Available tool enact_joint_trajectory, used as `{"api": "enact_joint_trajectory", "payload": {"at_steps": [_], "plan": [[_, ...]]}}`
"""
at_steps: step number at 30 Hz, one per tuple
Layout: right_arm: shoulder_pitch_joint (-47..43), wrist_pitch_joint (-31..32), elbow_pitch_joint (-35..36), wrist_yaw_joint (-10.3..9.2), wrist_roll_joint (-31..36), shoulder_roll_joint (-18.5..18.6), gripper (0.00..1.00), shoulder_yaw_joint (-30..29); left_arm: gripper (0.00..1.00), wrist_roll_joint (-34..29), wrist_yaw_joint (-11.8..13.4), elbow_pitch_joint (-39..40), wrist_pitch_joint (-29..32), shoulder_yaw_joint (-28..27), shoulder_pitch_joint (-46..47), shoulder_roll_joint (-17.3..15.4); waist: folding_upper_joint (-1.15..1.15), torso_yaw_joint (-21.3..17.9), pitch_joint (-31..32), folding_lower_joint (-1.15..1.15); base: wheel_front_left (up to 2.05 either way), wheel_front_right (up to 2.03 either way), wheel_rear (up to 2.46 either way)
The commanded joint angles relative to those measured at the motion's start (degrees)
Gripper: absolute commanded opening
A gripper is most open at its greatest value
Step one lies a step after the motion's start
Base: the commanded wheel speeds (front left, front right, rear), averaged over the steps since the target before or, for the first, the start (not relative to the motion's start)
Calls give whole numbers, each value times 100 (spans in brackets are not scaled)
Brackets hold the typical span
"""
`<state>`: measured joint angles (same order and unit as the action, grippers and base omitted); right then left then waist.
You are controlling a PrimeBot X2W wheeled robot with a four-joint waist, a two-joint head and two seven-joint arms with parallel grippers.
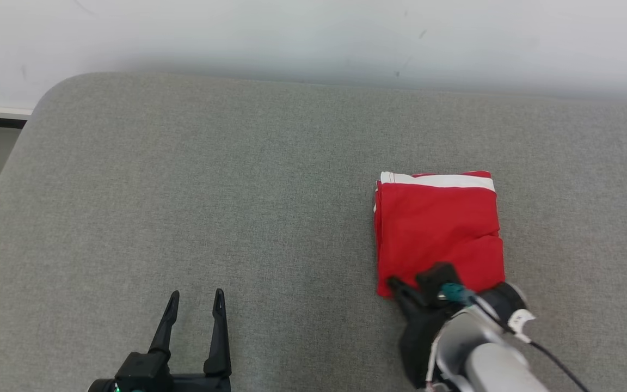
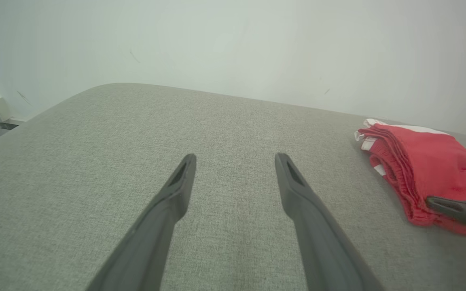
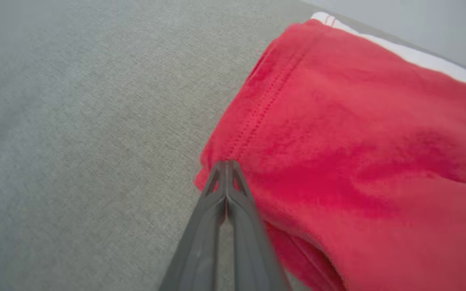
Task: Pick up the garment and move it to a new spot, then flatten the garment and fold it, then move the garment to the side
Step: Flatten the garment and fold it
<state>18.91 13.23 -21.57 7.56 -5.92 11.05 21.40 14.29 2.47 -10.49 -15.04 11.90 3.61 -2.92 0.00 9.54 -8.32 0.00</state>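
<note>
On the right half of the grey pad [image 1: 183, 190], the folded garment [image 1: 437, 228] is touched at its near-left corner by the clenched right gripper [image 3: 225, 165], grasp unclear; left gripper [image 1: 196, 296] spread; folds could be dragged undone.

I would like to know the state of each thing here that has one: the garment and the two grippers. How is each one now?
garment: folded into a compact rectangle, lying flat on the grey surface.
left gripper: open, empty, apart from the garment.
right gripper: shut, tips at the garment's near corner; whether cloth is pinched between them cannot be told.
</note>
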Motion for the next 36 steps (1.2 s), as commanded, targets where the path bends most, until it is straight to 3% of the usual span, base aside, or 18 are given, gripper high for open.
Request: {"api": "enact_joint_trajectory", "payload": {"at_steps": [1,10,15,17,18,29,36], "plan": [[44,-25,-10,-14,-25,-61,0,57,100,-2,-20,-12,-15,-4,-42,5,0,6,6,0,0,0,0],[263,-304,-307,-14,-497,-520,0,832,100,-11,12,-13,-15,-20,-82,5,0,13,103,0,0,0,0],[30,-683,-83,-14,-674,-590,0,589,100,-48,48,72,-15,-128,-151,5,0,-60,244,0,0,0,0],[-144,-874,110,-14,-650,-620,47,331,100,-51,59,115,-15,-186,-202,5,0,-116,321,0,0,0,0],[-241,-961,213,-14,-620,-632,100,187,100,-63,68,132,-15,-217,-238,5,0,-147,364,0,0,0,0],[-1623,-1572,1604,-15,-227,-819,100,-1826,100,-226,72,323,-15,-627,-527,5,0,-668,779,0,0,0,0],[-1983,-1756,1899,-14,-25,-829,100,-2497,100,-281,18,356,-15,-847,-633,4,0,-1005,877,0,0,0,0]]}}
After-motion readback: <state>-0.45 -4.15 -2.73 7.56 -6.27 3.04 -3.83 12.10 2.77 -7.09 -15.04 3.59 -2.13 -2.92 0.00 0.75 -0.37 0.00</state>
